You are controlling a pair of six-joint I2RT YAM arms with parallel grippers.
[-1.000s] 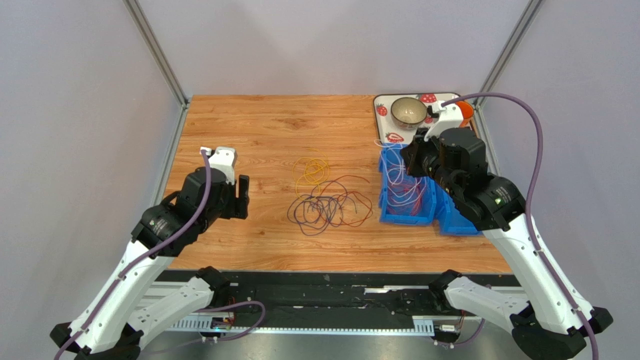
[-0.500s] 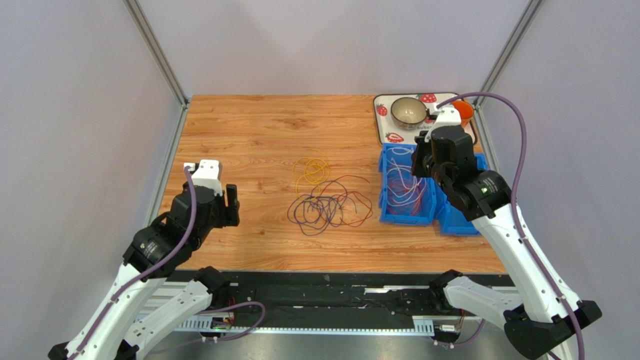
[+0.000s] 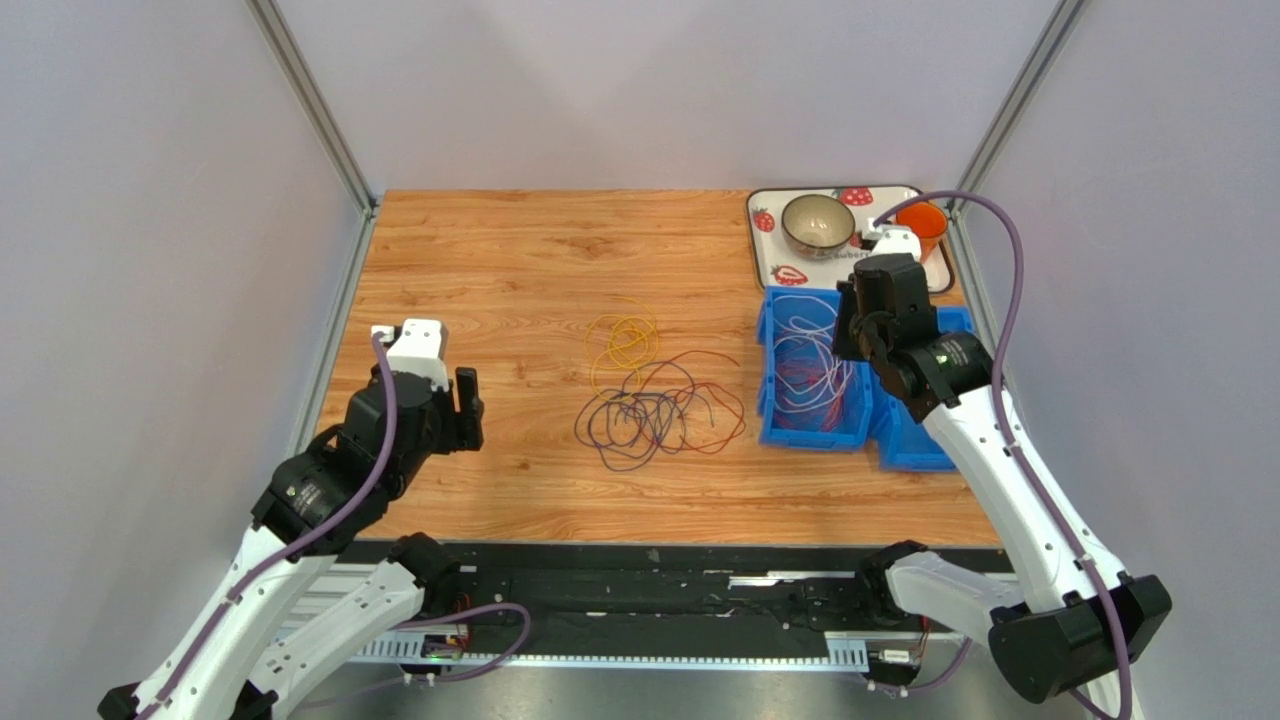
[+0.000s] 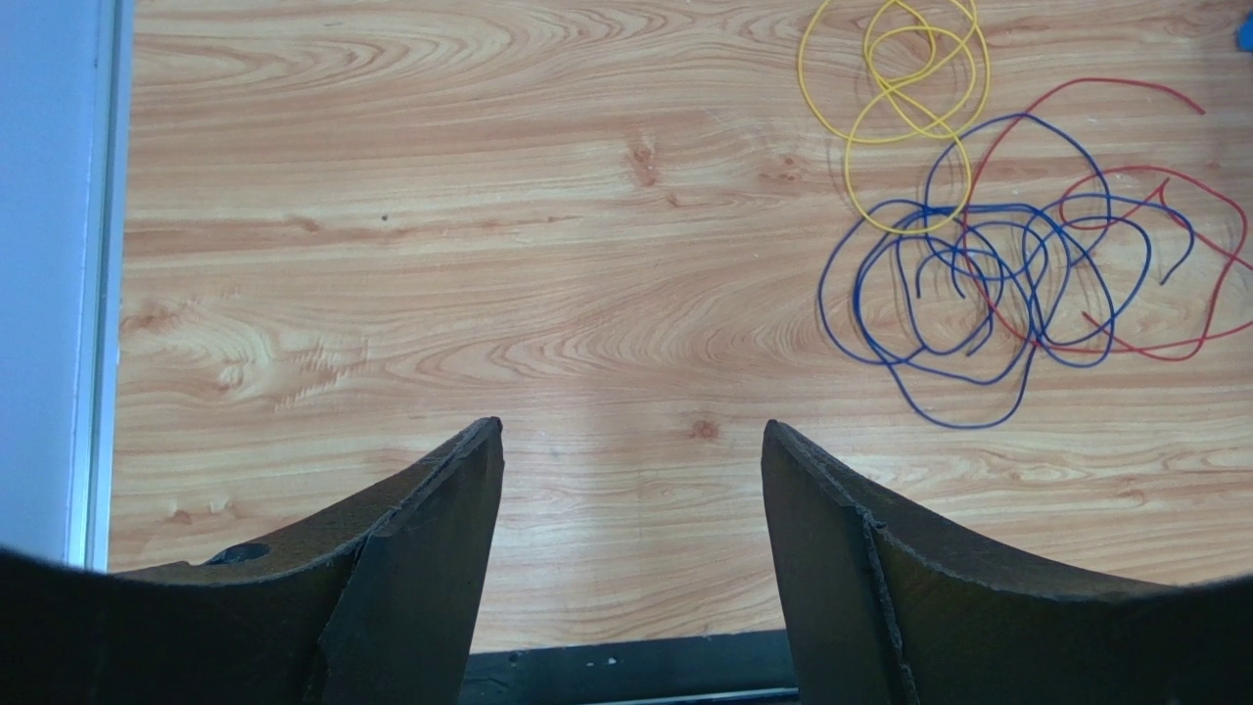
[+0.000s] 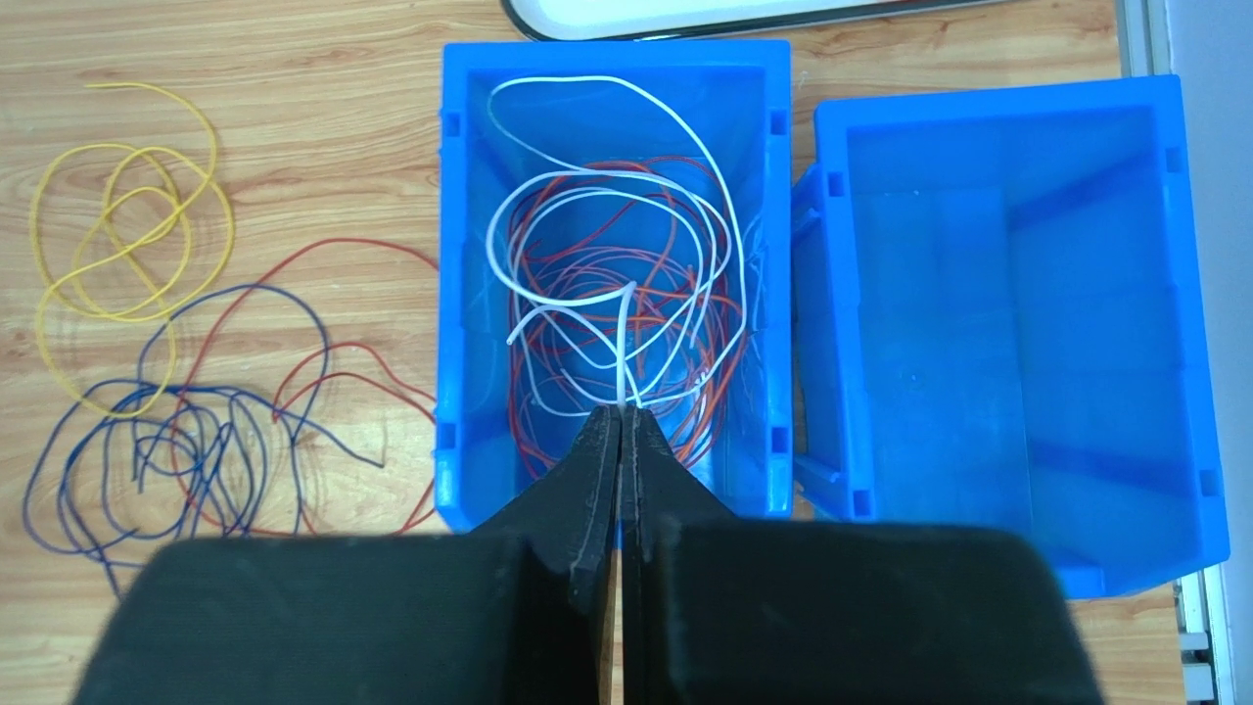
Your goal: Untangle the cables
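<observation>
The right gripper (image 5: 621,419) is clenched over the nearer end of a blue bin (image 5: 463,294). A white cable (image 5: 588,301) runs straight into its tips, so it looks pinched there. The rest of that cable lies in loose loops inside the bin, on top of a nest of orange-red cables (image 5: 691,367). A second blue bin (image 5: 1015,294) stands just beside the first, on its right.

A second ago this arm was stretched across both bins and hid much of them. Now the wrist is drawn down and back, and both bins show more fully from above.

The left gripper (image 4: 627,434) is released, its jaws spread wide over bare counter (image 3: 511,255) and holding nothing. It is well to the left of the loose cables. Over the past second its arm has pulled back toward the near left corner; in the last half second it has barely moved.

The cables on the counter lie as they did before. A yellow cable (image 3: 624,342) is coiled toward the far side. Just nearer lies a tangle of blue-purple cables (image 3: 639,420), with a red cable (image 3: 718,428) threaded through it.

Behind the bins, a tray (image 3: 774,255) carries a bowl (image 3: 819,222) and an orange cup (image 3: 926,225) — both unchanged.
</observation>
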